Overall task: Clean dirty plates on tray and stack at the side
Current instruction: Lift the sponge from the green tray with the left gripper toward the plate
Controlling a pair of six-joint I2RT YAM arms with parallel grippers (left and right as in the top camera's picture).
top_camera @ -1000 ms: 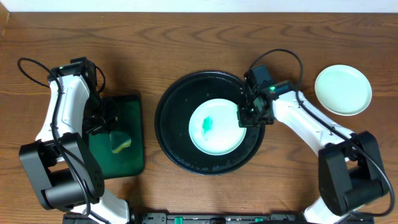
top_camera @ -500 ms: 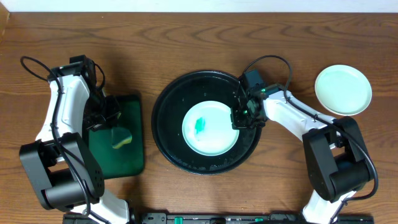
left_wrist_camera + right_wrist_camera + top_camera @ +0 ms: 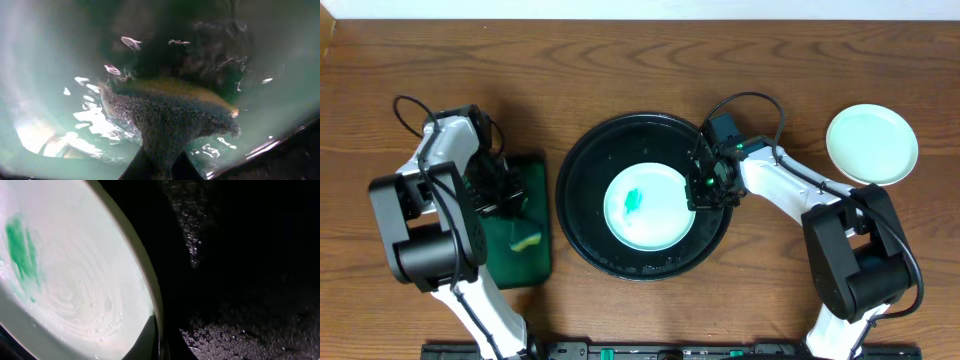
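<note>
The smeared plate (image 3: 655, 222) lies inside the black tray (image 3: 582, 160), its right rim pinched between the closed fingers of the right gripper (image 3: 698, 195). A clean plate (image 3: 871, 145) sits on the table (image 3: 620, 70), well apart to the right. The left gripper (image 3: 515, 215) is clamped on a sponge (image 3: 527, 240) over the green tray (image 3: 535, 268).

The tray (image 3: 578, 200) is black, the plate (image 3: 665, 215) pale mint with a green smear (image 3: 634, 201), the table (image 3: 640, 70) brown wood-grain
</note>
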